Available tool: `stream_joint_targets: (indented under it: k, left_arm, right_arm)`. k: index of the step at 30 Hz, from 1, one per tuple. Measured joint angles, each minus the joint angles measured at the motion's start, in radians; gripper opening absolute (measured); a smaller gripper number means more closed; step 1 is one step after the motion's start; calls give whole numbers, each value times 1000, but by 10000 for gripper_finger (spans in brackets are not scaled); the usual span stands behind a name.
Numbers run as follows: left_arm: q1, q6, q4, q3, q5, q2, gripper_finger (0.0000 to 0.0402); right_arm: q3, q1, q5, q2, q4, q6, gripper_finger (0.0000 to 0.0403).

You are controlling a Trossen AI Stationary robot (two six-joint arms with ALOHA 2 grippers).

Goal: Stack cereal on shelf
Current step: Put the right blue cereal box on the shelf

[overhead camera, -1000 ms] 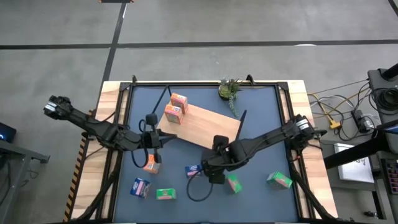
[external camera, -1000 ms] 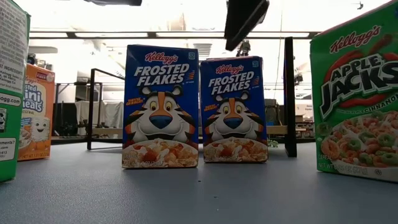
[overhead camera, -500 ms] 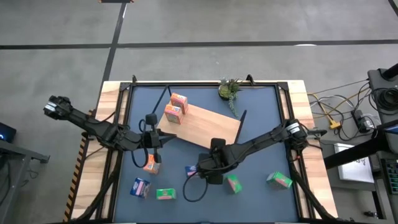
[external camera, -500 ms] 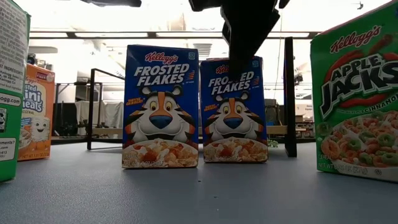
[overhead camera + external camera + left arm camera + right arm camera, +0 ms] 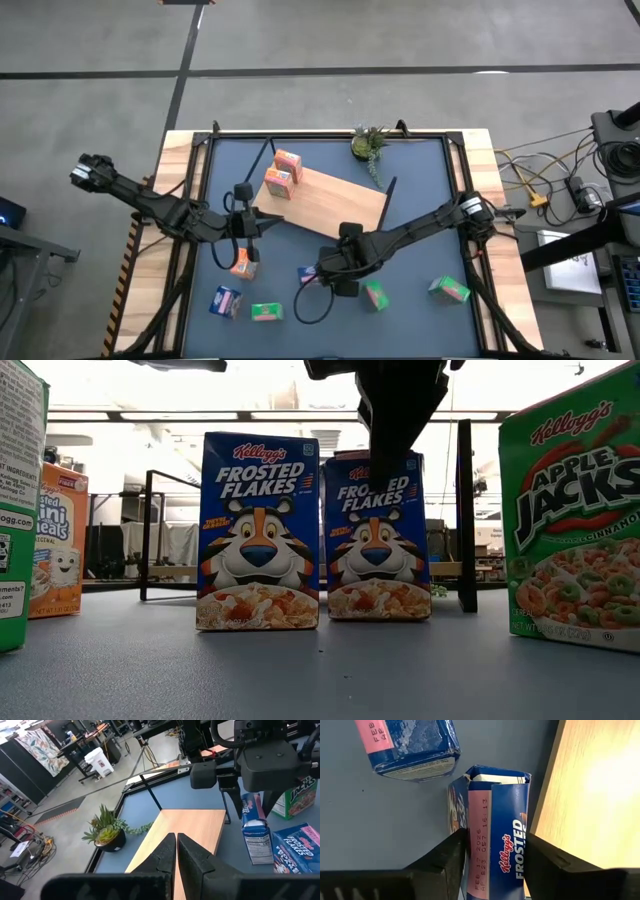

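Note:
My right gripper (image 5: 495, 847) points down over an upright blue cereal box (image 5: 377, 540) and is closing on it, near the shelf's near edge (image 5: 580, 795). A second blue box (image 5: 258, 530) stands beside it. The shelf (image 5: 335, 200), a light-wood board, carries two orange-red boxes (image 5: 282, 172) at its left end. My left gripper (image 5: 176, 851) is shut and empty, above the shelf's left end (image 5: 245, 215). One orange box (image 5: 242, 263), a blue box (image 5: 227, 300) and three green boxes (image 5: 266, 312) (image 5: 376, 294) (image 5: 449, 289) rest on the tabletop. My right gripper has the blue box's top end (image 5: 496, 815) between its two fingers. One finger (image 5: 392, 435) is at the printed front face, the other at the back. The fingers come from above, pointing down. The box stands upright with its bottom on the table.
A small potted plant (image 5: 368, 143) sits at the far edge, beyond the shelf's right end. A black frame leg (image 5: 465, 510) stands just behind the box between my right gripper's fingers. Green boxes (image 5: 575, 520) (image 5: 15, 500) flank the near table edge; open blue tabletop lies between them.
My right gripper has come straight down over the right-hand blue box, its finger now covering the top of the box's front face. The box has stayed standing. My left arm has kept still.

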Motion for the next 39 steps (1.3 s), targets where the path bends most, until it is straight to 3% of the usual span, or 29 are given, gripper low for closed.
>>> stream_joint_targets:
  k: [6, 14, 21, 33, 39]
  left_arm:
    - [0, 0, 0, 0, 0, 0, 0]
    - [0, 0, 1, 0, 0, 0, 0]
    - [0, 9, 0, 0, 0, 0, 0]
    - [0, 23, -8, 0, 1, 0, 0]
    - [0, 23, -15, 0, 1, 0, 0]
  right_arm:
    - [16, -6, -5, -18, -25, 6, 148]
    - [224, -58, 0, -28, -207, 59, 145]
    - [334, -171, 8, -27, -208, -52, 137]
    - [286, -455, 1, -25, -69, -291, 137]
    - [255, -531, 0, -25, -71, -341, 137]
